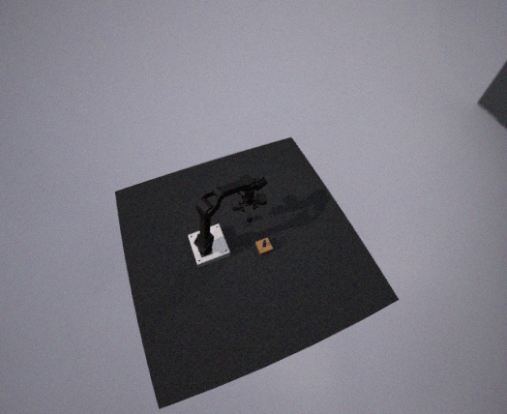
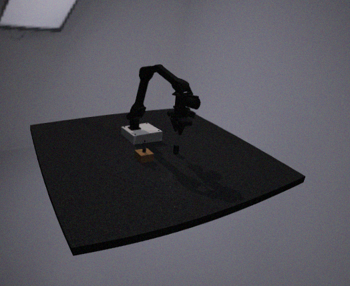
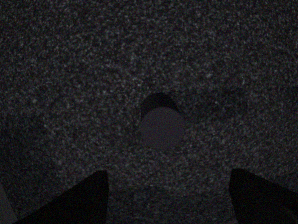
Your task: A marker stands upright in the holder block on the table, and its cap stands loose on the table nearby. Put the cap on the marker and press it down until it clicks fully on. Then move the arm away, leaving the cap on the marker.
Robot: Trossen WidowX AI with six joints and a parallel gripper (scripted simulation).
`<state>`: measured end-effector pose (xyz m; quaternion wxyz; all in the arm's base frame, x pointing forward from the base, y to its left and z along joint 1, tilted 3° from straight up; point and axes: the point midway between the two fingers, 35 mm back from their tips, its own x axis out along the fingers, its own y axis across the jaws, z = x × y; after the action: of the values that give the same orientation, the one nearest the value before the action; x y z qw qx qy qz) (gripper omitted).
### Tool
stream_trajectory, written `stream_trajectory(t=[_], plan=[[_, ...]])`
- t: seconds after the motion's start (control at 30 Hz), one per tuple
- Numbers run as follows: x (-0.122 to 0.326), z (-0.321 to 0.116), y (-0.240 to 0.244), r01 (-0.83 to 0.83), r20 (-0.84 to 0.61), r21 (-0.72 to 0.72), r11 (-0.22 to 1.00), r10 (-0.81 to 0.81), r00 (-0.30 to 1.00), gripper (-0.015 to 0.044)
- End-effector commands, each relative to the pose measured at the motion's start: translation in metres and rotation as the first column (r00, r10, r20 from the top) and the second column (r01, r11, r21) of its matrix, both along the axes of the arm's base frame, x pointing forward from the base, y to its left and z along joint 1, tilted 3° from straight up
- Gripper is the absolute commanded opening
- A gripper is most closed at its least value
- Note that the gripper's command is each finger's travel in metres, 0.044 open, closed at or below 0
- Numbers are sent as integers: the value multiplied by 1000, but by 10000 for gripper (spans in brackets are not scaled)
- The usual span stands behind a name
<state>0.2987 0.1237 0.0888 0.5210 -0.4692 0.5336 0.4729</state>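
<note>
Step in hand, as judged: the approach to the cap, ahead of any pickup. The gripper [image 2: 180, 131] hangs above the table [image 2: 85, 200] with its fingers part-way spread and nothing between them. The cap [image 2: 176, 149] stands upright on the table directly below the fingertips, apart from them; in the wrist view it sits centred between the two dark fingers, a little ahead of them. The marker [image 2: 144, 150] stands in the holder block [image 2: 144, 156], off to one side of the gripper, near the arm's base plate [image 2: 141, 133] and well apart from the cap.

Next move, as judged: descend straight until the fingers bracket the cap, close on it without tipping it, then carry it over the marker tip.

Count: one arm, one gripper, one cap, one marker, one holder block, one base plate
</note>
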Motion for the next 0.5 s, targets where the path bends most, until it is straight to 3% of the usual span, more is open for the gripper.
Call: stream_trajectory(t=[0.0,0.47], plan=[[0,-22,0,2,-4,-13,1000,-2,1000,250],[0,-52,-1,2,-4,-13,1000,-2,1000,250]])
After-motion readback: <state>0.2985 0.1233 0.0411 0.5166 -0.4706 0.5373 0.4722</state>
